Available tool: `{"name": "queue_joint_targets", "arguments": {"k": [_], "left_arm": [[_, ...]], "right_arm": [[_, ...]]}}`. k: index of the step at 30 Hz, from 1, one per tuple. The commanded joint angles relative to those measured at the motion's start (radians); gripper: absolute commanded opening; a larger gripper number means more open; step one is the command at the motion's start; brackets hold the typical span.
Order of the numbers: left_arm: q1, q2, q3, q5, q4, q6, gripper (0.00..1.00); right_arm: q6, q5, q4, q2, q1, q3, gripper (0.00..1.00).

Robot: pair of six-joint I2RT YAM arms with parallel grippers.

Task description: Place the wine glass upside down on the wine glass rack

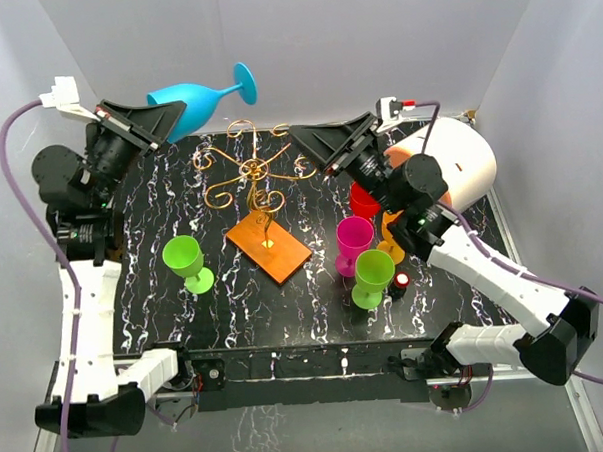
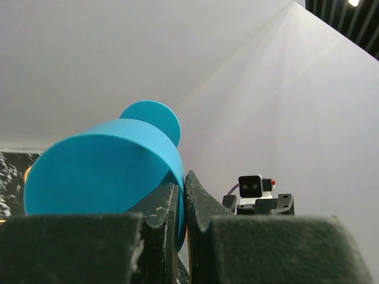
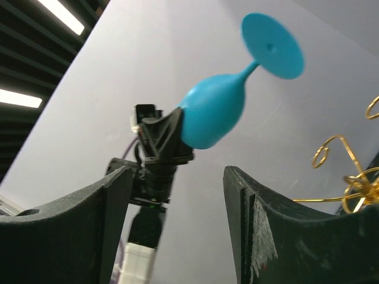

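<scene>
My left pincer (image 1: 169, 117) is clamped on the rim of the blue wine glass (image 1: 198, 98), with the bowl wall nipped between its two fingers. The glass hangs well above the bench (image 1: 145, 313), lying roughly on its side with the foot pointing toward 3 o'clock in the overhead view. It sits at about 11 o'clock from the gold wine glass rack (image 1: 251, 173) and touches none of the scroll arms. My main worry is that edge grip. It is a narrow hold on smooth plastic, and as I tip the glass bowl-down its weight could swing it between the fingers or pull it free. The second risk is the rack itself, which looks like light wire on a flat orange-brown base (image 1: 272, 247). If the stem comes in low or off-line and pushes a scroll instead of sliding between two, I expect the stand to skid or tip. I also cannot judge height against the arms well from overhead. My right pincer (image 1: 313, 145) hovers with its jaws spread and nothing in them, near the rack at about 2 o'clock. That is on the side the foot points toward, so a wide sweep could strike it. A green glass (image 1: 186, 261) stands at 8 o'clock, and a magenta glass (image 1: 352, 239) stands among others at 4 o'clock, so a dropped glass could topple them.
</scene>
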Motion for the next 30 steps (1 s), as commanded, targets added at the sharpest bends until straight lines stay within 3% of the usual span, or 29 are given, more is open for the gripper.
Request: {"name": "queue_joint_targets", "arguments": {"k": [1, 6, 13, 30], "left_arm": [[-0.012, -0.002, -0.057, 0.077, 0.244, -0.174, 0.0], [-0.03, -0.003, -0.088, 0.071, 0.267, -0.179, 0.0], [-0.056, -0.015, -0.122, 0.091, 0.301, -0.215, 0.0], [-0.059, -0.06, -0.145, 0.12, 0.285, -0.226, 0.0]], "right_arm": [[0.137, 0.185, 0.113, 0.038, 0.092, 0.029, 0.61], [0.171, 0.362, 0.045, 0.095, 0.218, 0.105, 0.58], [0.173, 0.646, -0.037, 0.15, 0.286, 0.186, 0.52], [0.236, 0.676, -0.027, 0.284, 0.288, 0.334, 0.5]]}}
